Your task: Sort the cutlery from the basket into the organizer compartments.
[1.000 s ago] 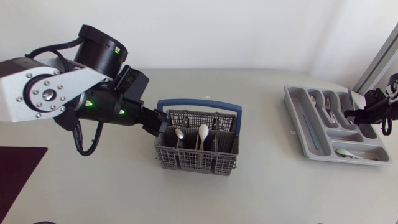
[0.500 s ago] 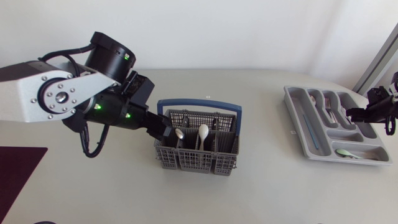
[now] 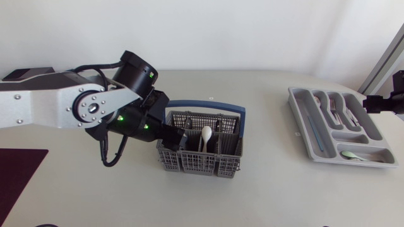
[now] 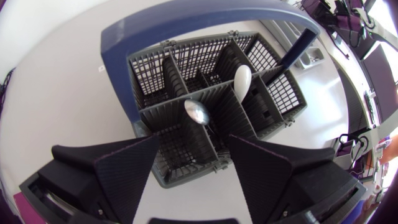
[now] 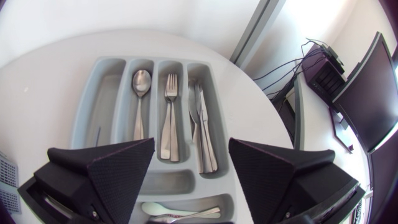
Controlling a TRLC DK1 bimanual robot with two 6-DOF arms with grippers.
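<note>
The grey cutlery basket (image 3: 197, 163) with a blue handle stands mid-table. In it a metal spoon (image 4: 198, 112), a white spoon (image 4: 242, 79) and a dark handle (image 4: 296, 48) stand upright. My left gripper (image 3: 180, 139) hangs open at the basket's left end, its fingers (image 4: 127, 171) on either side of the metal spoon's compartment, above it. The grey organizer (image 3: 297, 108) lies at the right and holds a spoon (image 5: 142, 81), forks (image 5: 169, 115), knives (image 5: 203, 127) and a pale spoon (image 5: 160, 208). My right gripper (image 5: 191, 174) is open above the organizer's near end, holding nothing.
A dark purple mat (image 3: 17, 170) lies at the table's left front corner. Bare tabletop stretches between the basket and the organizer. The table's right edge runs just behind the organizer.
My left arm has lowered its gripper a little over the basket's left end. My right gripper has opened and drawn back to the right, off the organizer.
</note>
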